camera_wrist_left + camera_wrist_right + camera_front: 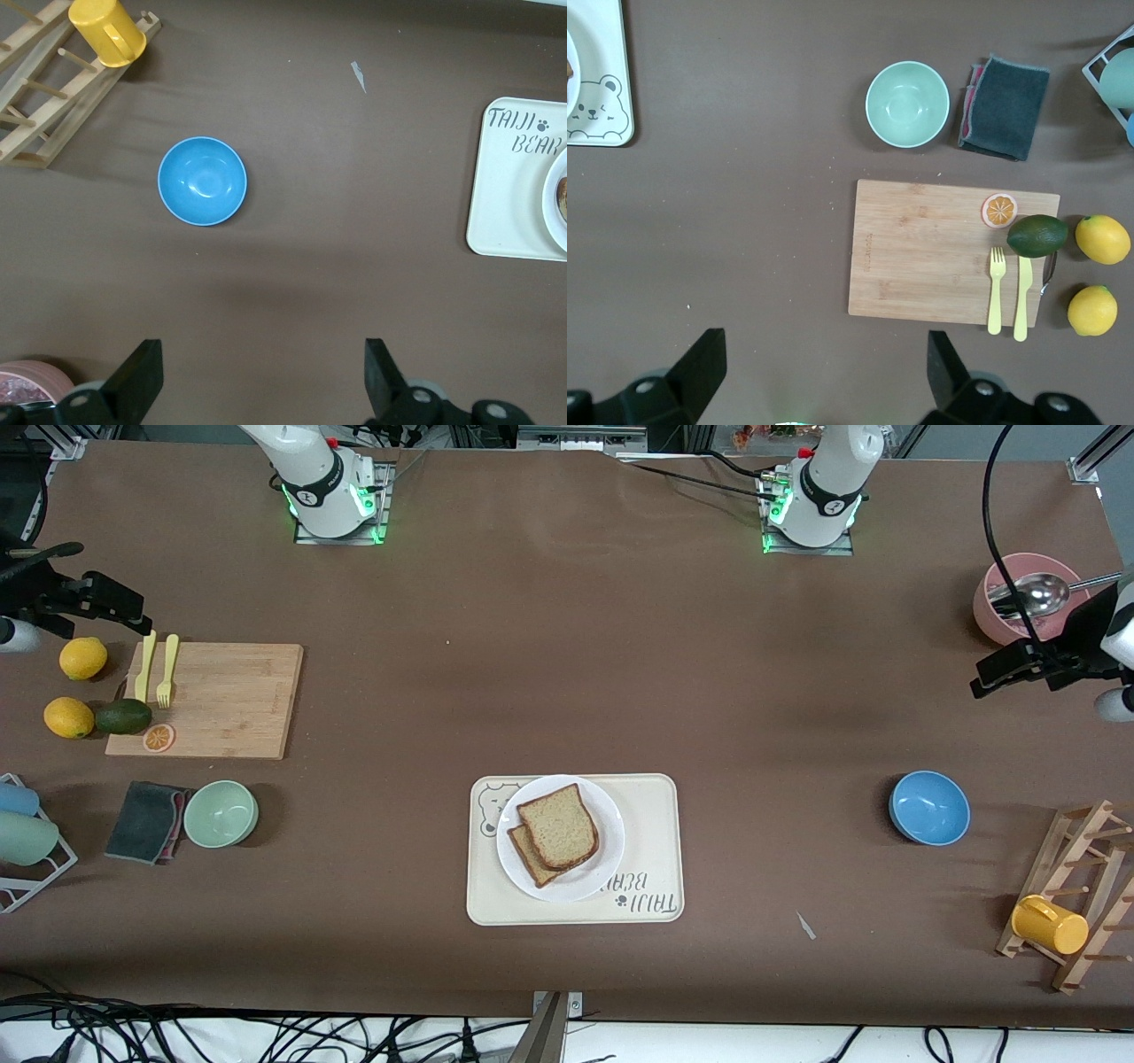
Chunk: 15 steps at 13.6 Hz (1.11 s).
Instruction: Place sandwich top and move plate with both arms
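A: Sandwich top (559, 826) — where?
B: On the plate (605, 864), lying over a lower slice (529, 856) and shifted off it, so that slice's edge pokes out toward the right arm's end. Plate sits on the cream bear-printed tray (651, 806), mid-desk (567, 646), nearer the camera than both arm bases.

A: Left end effector (1019, 669)?
B: Up over the desk at the left arm's end, beside the pink bowl (997, 615) with the metal spoon (1041, 593). Fingers spread, nothing in them. Its wrist view shows the blue bowl (202, 180), the wooden rack (53, 97) and the yellow cup (106, 31).

A: Right end effector (102, 607)?
B: Over the right arm's end, just by the lemon (82, 658) and cutting board (208, 700). Also spread, grasping nothing. Its wrist view has the green bowl (907, 104), grey cloth (1005, 106), avocado (1036, 235), yellow fork (996, 288) and knife (1022, 297).

A: Anything touching the bread?
B: No, both arms well apart from the tray.
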Available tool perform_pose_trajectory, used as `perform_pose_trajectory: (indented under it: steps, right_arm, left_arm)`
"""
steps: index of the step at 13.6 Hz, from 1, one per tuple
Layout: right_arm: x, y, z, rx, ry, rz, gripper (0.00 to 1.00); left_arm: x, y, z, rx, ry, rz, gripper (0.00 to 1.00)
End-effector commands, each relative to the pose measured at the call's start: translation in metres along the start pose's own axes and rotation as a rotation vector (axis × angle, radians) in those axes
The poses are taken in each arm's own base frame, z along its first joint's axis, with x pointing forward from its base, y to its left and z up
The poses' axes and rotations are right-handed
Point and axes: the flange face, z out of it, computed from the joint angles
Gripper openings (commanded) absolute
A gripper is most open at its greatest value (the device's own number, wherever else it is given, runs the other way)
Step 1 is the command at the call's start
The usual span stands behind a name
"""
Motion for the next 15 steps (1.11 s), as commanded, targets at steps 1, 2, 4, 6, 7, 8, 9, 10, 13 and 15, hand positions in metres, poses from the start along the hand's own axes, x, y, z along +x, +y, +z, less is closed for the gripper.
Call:
perform_pose_trajectory:
  steps: [1,2,4,6,7,8,9,10,13,15]
  right_arm:
    - [-0.005,-0.002,-0.005,0.013,0.0,0.012,1.0]
    - [-0.005,-0.002,-0.005,0.013,0.0,0.012,1.0]
    - [-0.005,-0.002,-0.005,0.013,0.0,0.012,1.0]
    - [-0.005,-0.002,-0.005,0.013,0.001,0.01,1.0]
    - [-0.005,-0.002,-0.005,0.013,0.001,0.01,1.0]
    - [-0.005,-0.002,-0.005,0.013,0.001,0.01,1.0]
    - [-0.005,-0.002,-0.005,0.013,0.001,0.01,1.0]
    - [-0.005,-0.002,-0.005,0.014,0.001,0.012,1.0]
    - [-0.005,-0.002,-0.005,0.014,0.001,0.012,1.0]
    - [-0.005,-0.001,-0.005,0.014,0.002,0.013,1.0]
  left_arm:
    - [-0.007,0.003,0.002,0.021,-0.004,-0.003,1.0]
    - [-0.007,0.006,0.004,-0.002,-0.01,-0.01,1.0]
    - [-0.006,0.009,0.005,-0.027,-0.011,-0.016,1.0]
    - [-0.007,0.014,0.003,-0.071,-0.013,-0.037,1.0]
    - [-0.007,0.015,0.003,-0.076,-0.014,-0.037,1.0]
    - [-0.007,0.015,0.004,-0.074,-0.015,-0.035,1.0]
    - [-0.007,0.015,0.004,-0.065,-0.014,-0.032,1.0]
    - [-0.007,0.012,0.004,-0.059,-0.013,-0.032,1.0]
    - [-0.006,0.008,0.004,0.002,-0.006,-0.021,1.0]
    - [-0.007,0.011,0.005,0.013,-0.007,-0.016,1.0]
